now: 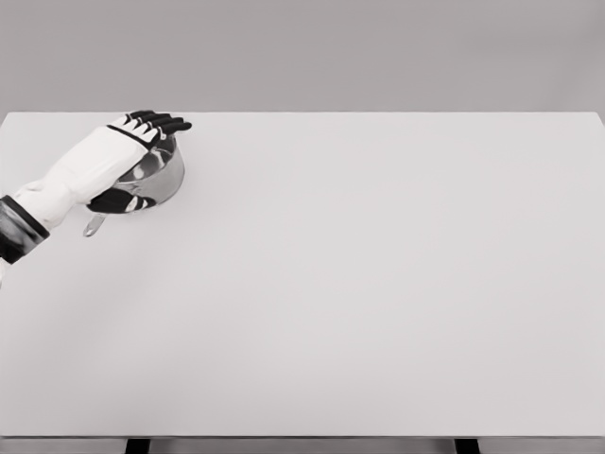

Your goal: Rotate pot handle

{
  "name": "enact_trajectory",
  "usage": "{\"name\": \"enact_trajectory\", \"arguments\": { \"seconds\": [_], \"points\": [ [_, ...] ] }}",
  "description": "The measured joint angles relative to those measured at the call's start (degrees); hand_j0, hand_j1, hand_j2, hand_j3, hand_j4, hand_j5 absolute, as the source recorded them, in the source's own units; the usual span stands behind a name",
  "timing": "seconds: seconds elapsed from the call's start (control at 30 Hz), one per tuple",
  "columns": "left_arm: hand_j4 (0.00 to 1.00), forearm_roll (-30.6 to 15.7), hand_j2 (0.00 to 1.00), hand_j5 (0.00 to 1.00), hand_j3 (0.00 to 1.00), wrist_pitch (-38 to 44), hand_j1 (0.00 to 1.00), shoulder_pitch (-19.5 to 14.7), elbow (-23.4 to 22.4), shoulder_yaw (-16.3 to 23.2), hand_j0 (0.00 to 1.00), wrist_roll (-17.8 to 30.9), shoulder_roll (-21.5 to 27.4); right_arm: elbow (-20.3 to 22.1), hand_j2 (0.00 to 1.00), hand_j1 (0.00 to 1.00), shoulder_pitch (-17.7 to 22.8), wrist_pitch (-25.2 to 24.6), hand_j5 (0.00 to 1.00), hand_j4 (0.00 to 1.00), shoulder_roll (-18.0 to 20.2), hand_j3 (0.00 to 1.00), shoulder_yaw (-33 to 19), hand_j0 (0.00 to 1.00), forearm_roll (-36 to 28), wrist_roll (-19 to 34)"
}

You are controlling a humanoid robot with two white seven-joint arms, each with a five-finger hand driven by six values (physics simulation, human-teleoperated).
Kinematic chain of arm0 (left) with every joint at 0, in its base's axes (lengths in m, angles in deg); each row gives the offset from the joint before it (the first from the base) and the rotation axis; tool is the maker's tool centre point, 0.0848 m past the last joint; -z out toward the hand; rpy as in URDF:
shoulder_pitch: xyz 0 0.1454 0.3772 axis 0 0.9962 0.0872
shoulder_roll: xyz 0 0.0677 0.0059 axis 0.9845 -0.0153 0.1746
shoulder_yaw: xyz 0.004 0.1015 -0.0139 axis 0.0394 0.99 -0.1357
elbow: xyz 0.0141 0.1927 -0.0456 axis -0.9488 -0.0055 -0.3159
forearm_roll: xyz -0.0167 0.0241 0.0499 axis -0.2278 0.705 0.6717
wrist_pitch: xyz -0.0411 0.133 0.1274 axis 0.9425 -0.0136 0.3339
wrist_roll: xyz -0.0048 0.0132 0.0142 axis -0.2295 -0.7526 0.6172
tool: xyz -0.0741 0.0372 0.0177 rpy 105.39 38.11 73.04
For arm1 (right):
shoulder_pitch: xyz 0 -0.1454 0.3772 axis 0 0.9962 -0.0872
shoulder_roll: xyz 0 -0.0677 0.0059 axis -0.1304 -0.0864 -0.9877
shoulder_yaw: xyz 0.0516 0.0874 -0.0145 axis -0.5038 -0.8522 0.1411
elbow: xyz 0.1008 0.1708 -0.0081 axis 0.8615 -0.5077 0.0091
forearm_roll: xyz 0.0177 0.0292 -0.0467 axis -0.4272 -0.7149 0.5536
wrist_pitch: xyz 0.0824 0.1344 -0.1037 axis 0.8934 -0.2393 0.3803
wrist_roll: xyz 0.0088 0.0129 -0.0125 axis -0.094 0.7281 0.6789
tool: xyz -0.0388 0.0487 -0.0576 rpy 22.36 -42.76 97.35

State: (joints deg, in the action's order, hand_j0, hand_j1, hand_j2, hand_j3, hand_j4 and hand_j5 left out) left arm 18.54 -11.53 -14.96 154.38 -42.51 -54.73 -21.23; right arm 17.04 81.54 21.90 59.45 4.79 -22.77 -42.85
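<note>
Head view: a wide white tabletop fills most of the frame, grey wall behind, two dark leg tops just showing at the bottom edge. Far left, toward the back of the tabletop, sits a small shiny steel pot, upright, its rim largely covered from above. The left arm enters from the lower left edge, dark cuff at the wrist, white forearm rising diagonally up and to the right. The left robot hand lies over the pot, back of the hand facing the camera, palm turned down toward the pot's opening. Its black-tipped fingers reach out straight and close together past the pot's far rim, pointing right and slightly back, not curled round anything. The thumb, black with white bands, runs beneath the palm along the pot's near side, at or against the wall; contact cannot be confirmed at this size. Hand reads as extended and flat over the pot rather than clenched, with no firm hold visible. The pot handle, a short metal stub, sticks out from under the wrist toward the lower left, its tip resting near the tabletop. It points toward the front-left. Right arm nowhere in the frame.
</note>
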Motion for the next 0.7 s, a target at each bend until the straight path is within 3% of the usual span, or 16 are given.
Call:
{"name": "enact_trajectory", "arguments": {
  "seconds": [0.23,0.7],
  "points": [
    [1.0,5.7,1.0,1.0,1.0,8.1,1.0,1.3,0.0,0.1,1.0,-0.4,-3.6,0.0,1.0,1.0,0.0,0.0,1.0,1.0,0.0,1.0,0.0,1.0,0.0,0.0],
    [1.0,6.4,1.0,1.0,1.0,9.8,1.0,2.4,-0.6,0.1,1.0,-0.4,-4.3,0.0,1.0,1.0,0.0,0.0,1.0,1.0,0.0,1.0,0.0,1.0,0.0,0.0]
  ]
}}
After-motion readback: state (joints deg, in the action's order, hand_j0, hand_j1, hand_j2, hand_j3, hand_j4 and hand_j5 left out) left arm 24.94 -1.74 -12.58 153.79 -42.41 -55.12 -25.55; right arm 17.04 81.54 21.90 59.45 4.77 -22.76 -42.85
